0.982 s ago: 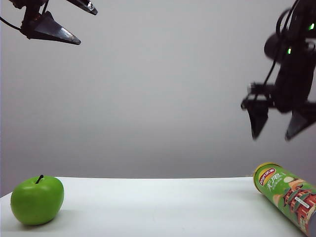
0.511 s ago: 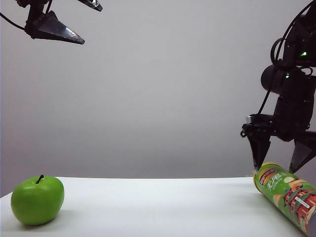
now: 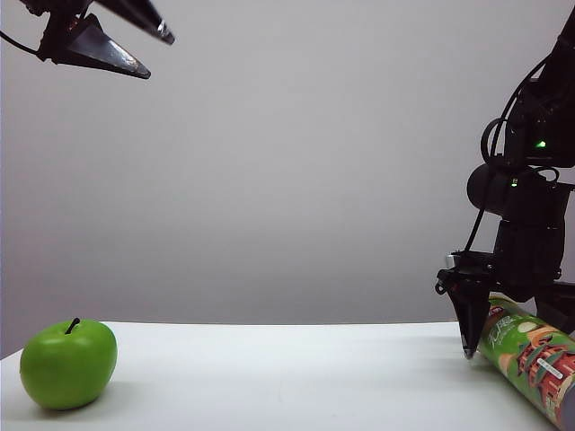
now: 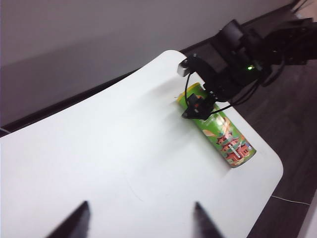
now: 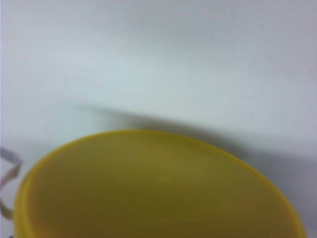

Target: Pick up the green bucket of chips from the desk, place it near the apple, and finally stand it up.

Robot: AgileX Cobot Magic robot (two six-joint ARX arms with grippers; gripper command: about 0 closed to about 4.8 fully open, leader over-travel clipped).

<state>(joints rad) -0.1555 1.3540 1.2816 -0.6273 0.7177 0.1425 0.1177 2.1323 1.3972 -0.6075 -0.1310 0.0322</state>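
Your desk (image 3: 287,377) is a plain white tabletop with rounded corners, set before a bare grey wall; the left wrist view shows dark flooring beyond its edge. Your right gripper (image 3: 503,346) hangs low at the right end of the desk, fingers pointing down, jaws spread wide and straddling the lid end of the green bucket of chips (image 3: 530,359); one fingertip (image 3: 467,346) sits just beside the can, and you cannot tell from these views whether it touches. The can lies on its side near the right edge of the desk, and its yellow lid (image 5: 158,188) fills the right wrist view, blurred. Your left gripper (image 3: 148,49) is held high above the left end, jaws apart and empty. The apple (image 3: 68,364) rests at the far left, well apart from the can, with bare tabletop between them.
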